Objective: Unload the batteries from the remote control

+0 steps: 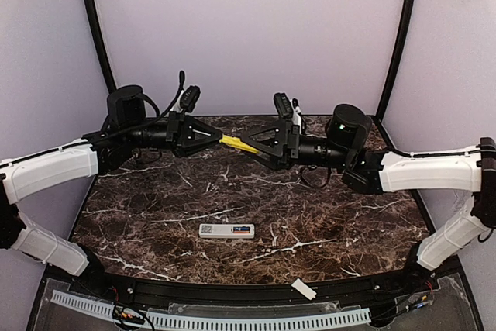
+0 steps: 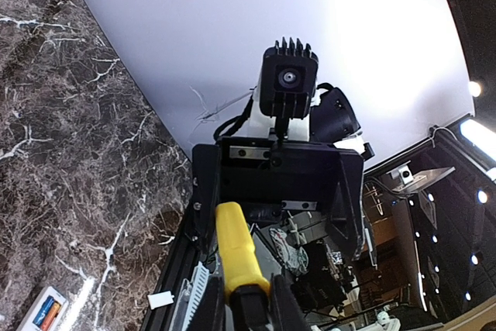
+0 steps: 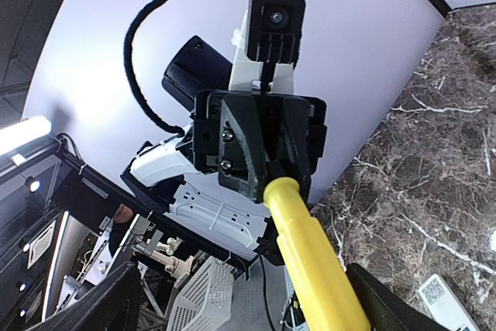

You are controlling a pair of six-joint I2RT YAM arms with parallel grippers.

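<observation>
mid-air handover: clenching the screwdriver point(image 1: 235, 143) with left end effector point(image 1: 218, 137), right end effector point(image 1: 248, 146) spread wide around its handle. risks dropping it onto remote control point(image 1: 226, 230) on counter point(image 1: 349, 207), batteries point(image 1: 242, 230) inside, if released early.

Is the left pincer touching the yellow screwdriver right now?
Touching. The right wrist view shows the left pincer closed on one end of the screwdriver, its yellow handle emerging straight from the fingers with no gap.
</observation>
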